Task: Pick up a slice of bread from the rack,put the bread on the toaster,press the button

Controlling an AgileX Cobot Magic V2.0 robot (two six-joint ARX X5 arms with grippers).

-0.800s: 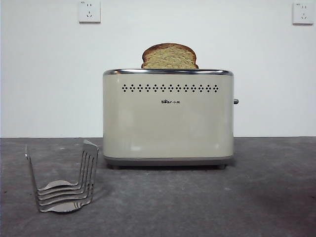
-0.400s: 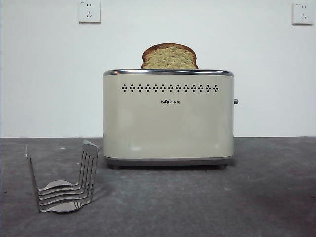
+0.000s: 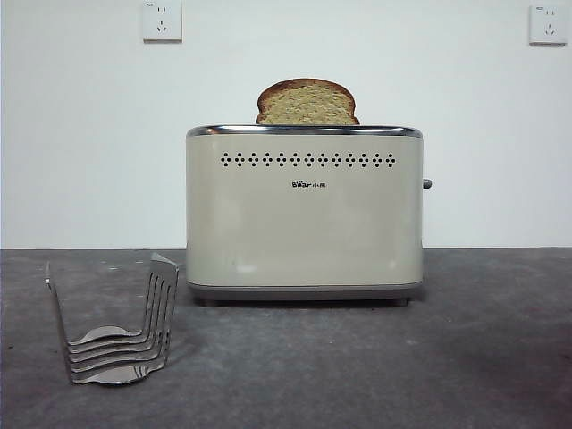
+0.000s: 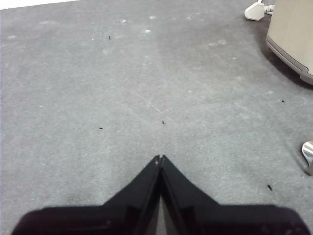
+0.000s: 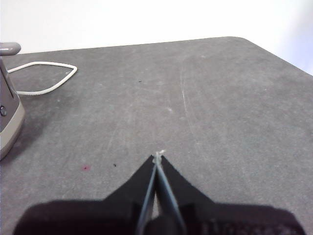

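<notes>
The cream toaster [image 3: 304, 213] stands in the middle of the table in the front view. A slice of bread [image 3: 307, 102] stands upright in its top slot, with its rounded top sticking out. The grey button [image 3: 427, 183] juts from the toaster's right end; it also shows in the right wrist view [image 5: 10, 48]. The silver wire rack [image 3: 114, 323] stands empty at the front left. My left gripper [image 4: 160, 158] is shut and empty over bare table, with a corner of the toaster [image 4: 292, 34] off to one side. My right gripper [image 5: 158, 155] is shut and empty, away from the toaster [image 5: 9, 110].
Two white wall sockets [image 3: 162, 20] [image 3: 547, 23] sit high on the back wall. A white power cord [image 5: 45, 81] lies on the grey table behind the toaster, and a white plug [image 4: 256, 10] shows in the left wrist view. A rack edge [image 4: 308, 152] shows there too.
</notes>
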